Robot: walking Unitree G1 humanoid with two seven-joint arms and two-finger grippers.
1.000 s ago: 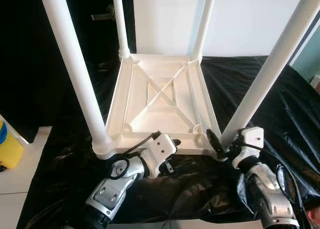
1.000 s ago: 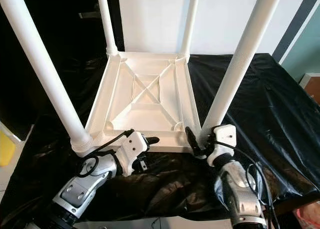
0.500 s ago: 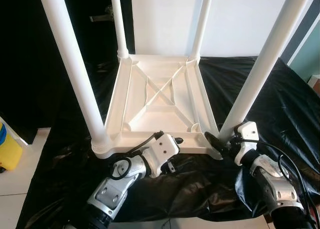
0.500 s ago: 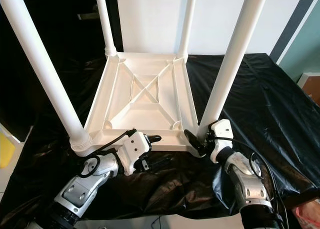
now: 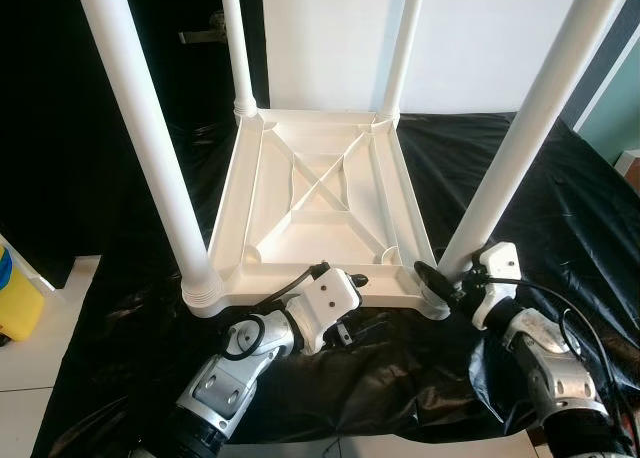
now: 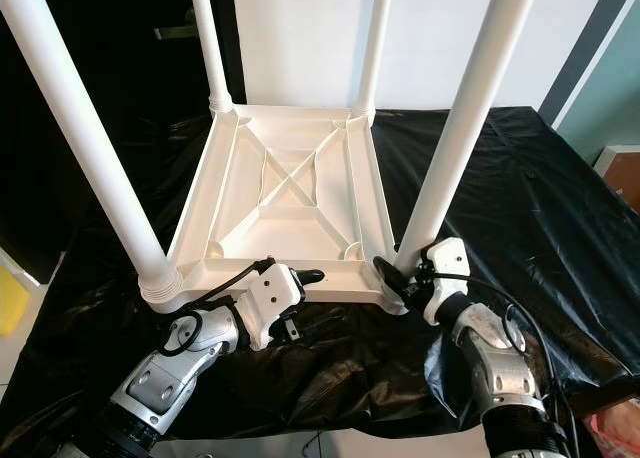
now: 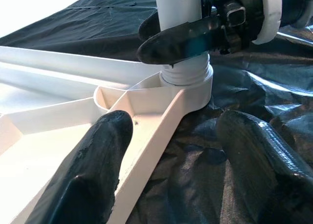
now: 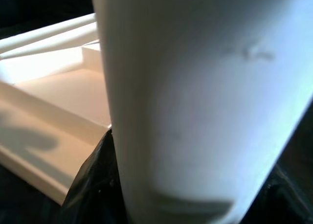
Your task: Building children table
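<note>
The white plastic children's table (image 5: 320,193) lies upside down on the black-draped surface (image 5: 560,208), its ribbed underside facing up and four legs rising from the corners. The near-right leg (image 5: 520,148), at about 4 o'clock from the tabletop's centre, is the one in hand: the right end effector (image 5: 440,283) sits at its base, one finger (image 7: 195,35) lying across the tube just above the threaded collar. The other finger is hidden behind the leg, so a pinch on it looks likely but is not certain. The left end effector (image 7: 168,150) is at the near rim, around 6 o'clock, its fingers spread to either side of the edge rail without closing on it.

The table looks light, rigid and smooth, likely to skate on the glossy sheet when twisted. The tall legs give leverage, so holds belong low by the collar, with the rim pinned to stop the whole piece turning. A yellow bin (image 5: 15,298) stands on the floor at 9 o'clock.
</note>
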